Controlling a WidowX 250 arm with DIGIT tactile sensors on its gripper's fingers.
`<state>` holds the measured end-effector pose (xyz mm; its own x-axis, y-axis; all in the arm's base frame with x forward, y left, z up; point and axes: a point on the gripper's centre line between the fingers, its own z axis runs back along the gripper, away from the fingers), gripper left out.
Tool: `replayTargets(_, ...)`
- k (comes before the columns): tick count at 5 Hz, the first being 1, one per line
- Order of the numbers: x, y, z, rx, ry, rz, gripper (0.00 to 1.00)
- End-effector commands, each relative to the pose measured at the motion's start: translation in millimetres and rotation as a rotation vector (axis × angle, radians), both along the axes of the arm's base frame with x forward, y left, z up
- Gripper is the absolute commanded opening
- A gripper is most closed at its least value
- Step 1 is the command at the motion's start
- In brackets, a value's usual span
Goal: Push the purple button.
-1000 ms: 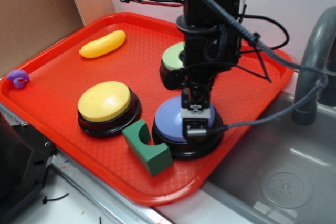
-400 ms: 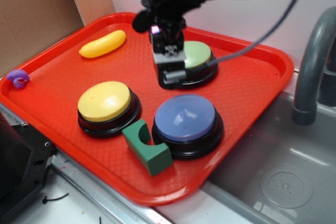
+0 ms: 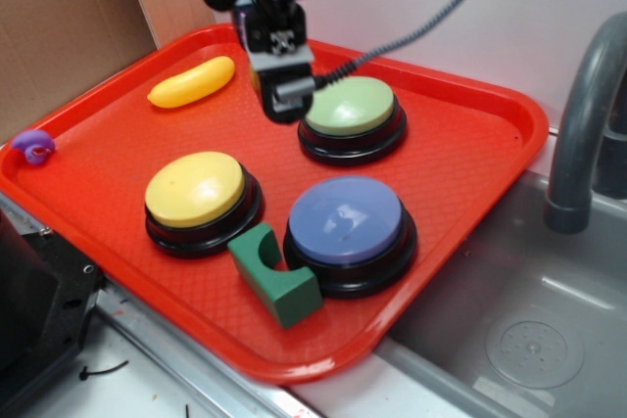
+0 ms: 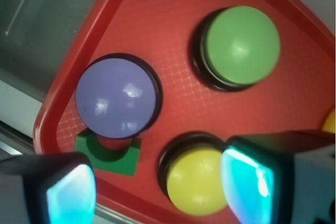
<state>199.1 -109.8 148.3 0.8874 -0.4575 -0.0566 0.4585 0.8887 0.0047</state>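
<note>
On the red tray (image 3: 460, 159), going left to right, a yellow button (image 3: 196, 191), a green block (image 3: 274, 276) and the purple button (image 3: 345, 222) are sitting along the near side. The gripper (image 3: 284, 95) is hanging at the far side beside the green button (image 3: 351, 110), jaws apart in the wrist view, probably holding nothing. To press well, it should be coming down squarely over the purple dome's centre, clear of the block. No writing is showing.
</note>
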Motion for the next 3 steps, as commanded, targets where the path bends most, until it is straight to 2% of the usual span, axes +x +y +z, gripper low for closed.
replayTargets(1, -18.1, 16.4, 28.3, -0.047, -0.038, 0.126, 1.00)
replayTargets(3, -43.1, 36.6, 49.0, -0.025, -0.058, 0.311, 1.00)
